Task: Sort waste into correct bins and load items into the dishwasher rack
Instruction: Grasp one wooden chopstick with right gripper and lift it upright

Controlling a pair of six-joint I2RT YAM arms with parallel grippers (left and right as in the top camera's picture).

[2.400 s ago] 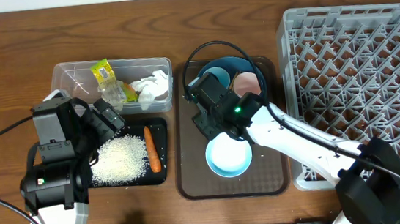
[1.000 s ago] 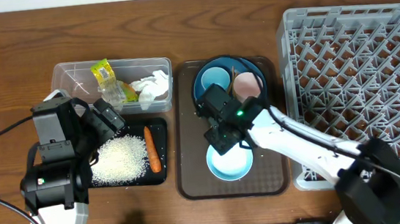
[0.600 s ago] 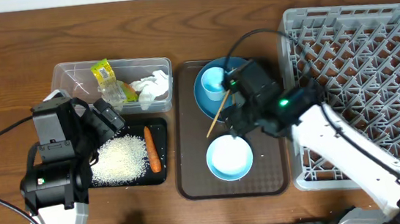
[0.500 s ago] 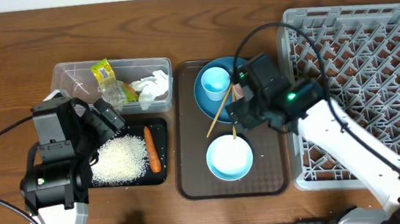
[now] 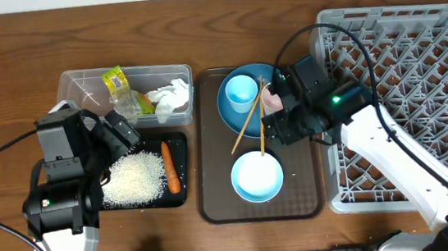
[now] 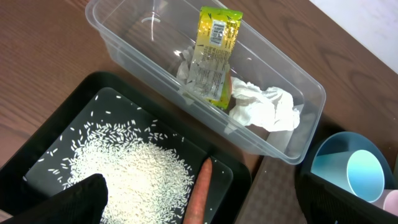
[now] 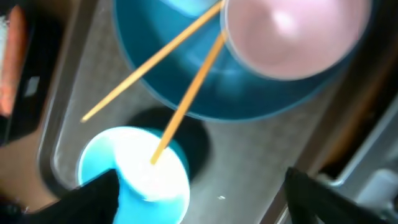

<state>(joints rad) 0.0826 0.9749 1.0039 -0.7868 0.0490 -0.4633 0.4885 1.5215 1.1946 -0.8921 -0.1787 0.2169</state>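
With rice (image 5: 134,177) and carrot (image 5: 169,165) in the black tray (image 5: 181,171) and wrapper (image 5: 119,88) and tissue (image 5: 170,98) in the clear tub (image 5: 85,93), the left gripper (image 5: 123,129) hovers spread and idle, while the right gripper (image 5: 275,129), also spread and empty, hangs beside the chopsticks (image 5: 246,119) on the plate (image 5: 227,113), likely bound for them.

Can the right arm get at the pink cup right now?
Probably yes: the right gripper is just beside the pink cup with jaws open and nothing covers it, though the chopsticks next to it might get nudged.
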